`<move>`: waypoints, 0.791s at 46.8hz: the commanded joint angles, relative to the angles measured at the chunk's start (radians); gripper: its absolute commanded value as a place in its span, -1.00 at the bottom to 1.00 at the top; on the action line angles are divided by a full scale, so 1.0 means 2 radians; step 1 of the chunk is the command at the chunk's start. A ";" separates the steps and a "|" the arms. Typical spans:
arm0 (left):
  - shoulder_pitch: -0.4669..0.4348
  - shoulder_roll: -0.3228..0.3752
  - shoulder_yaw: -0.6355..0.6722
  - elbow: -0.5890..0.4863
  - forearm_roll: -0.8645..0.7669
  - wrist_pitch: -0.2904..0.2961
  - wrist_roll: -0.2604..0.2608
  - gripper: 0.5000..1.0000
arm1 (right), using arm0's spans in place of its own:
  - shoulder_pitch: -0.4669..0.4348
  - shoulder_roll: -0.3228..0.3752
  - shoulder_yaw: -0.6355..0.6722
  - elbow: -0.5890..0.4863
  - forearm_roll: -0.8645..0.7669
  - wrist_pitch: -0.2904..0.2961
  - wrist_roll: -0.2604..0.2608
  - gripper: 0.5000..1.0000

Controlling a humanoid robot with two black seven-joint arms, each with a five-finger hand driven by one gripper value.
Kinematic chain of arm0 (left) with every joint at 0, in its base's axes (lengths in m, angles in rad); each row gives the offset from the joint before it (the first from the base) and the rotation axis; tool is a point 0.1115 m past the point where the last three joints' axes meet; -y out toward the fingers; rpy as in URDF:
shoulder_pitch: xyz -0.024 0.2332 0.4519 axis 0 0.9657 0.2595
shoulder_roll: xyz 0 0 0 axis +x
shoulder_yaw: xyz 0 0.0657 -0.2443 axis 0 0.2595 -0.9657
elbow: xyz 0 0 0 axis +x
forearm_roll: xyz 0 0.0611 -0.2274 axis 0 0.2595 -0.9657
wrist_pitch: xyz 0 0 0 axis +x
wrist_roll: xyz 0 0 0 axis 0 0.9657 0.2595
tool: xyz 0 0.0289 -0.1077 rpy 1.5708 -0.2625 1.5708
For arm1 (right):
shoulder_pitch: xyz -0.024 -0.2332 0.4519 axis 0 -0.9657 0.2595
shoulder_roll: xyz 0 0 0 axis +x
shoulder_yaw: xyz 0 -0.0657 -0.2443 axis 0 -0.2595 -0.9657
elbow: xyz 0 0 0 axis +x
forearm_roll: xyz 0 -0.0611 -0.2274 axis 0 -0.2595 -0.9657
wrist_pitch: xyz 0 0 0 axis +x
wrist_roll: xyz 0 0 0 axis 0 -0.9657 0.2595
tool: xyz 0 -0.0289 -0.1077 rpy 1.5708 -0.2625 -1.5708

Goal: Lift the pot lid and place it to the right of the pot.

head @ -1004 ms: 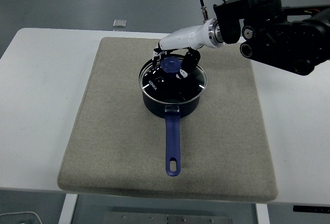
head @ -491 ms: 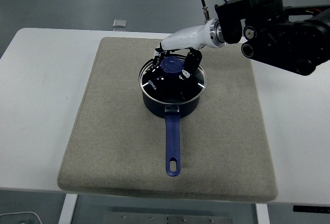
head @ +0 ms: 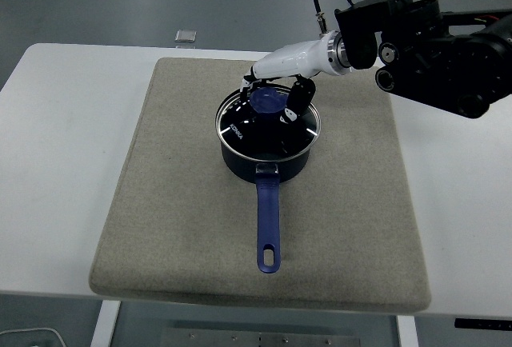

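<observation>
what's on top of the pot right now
A glass lid with a blue knob sits on it, the right hand around the knob. The pot's contents aren't discernible.

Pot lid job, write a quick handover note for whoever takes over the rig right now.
Right robot hand: reaching in from the right, fingers curled around the blue knob of the lid; a firm grip cannot be confirmed.
Left robot hand: not in view.
Pot: on the grey mat, its handle pointing to the near edge.
Done: hand brought to the knob.
Left: lift the lid, which sits on the pot, and set it on the mat right of the pot.
</observation>
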 commanded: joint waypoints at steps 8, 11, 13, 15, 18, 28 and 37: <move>0.000 0.000 0.000 0.000 0.000 0.000 0.000 1.00 | 0.001 -0.001 -0.004 -0.001 0.000 0.000 0.000 -0.25; 0.000 0.000 0.000 0.000 0.000 0.000 0.000 1.00 | 0.002 -0.001 -0.004 0.000 0.000 0.000 0.000 -0.26; 0.000 0.000 0.000 0.000 0.000 0.000 0.000 1.00 | 0.002 -0.001 -0.004 0.000 0.000 0.001 0.000 -0.30; 0.000 0.000 0.000 0.000 0.000 0.000 0.000 1.00 | 0.002 -0.001 -0.004 0.000 0.000 0.001 0.000 -0.32; 0.000 0.000 0.000 0.000 0.000 0.000 0.000 1.00 | 0.002 -0.001 -0.004 0.000 0.001 0.001 0.000 -0.35; 0.000 0.000 0.000 0.000 0.000 0.000 0.000 1.00 | 0.004 -0.005 -0.003 -0.001 0.002 0.001 0.000 -0.38; 0.000 0.000 0.000 0.000 0.000 0.000 0.000 1.00 | 0.019 -0.009 -0.003 -0.001 0.010 0.004 0.002 -0.45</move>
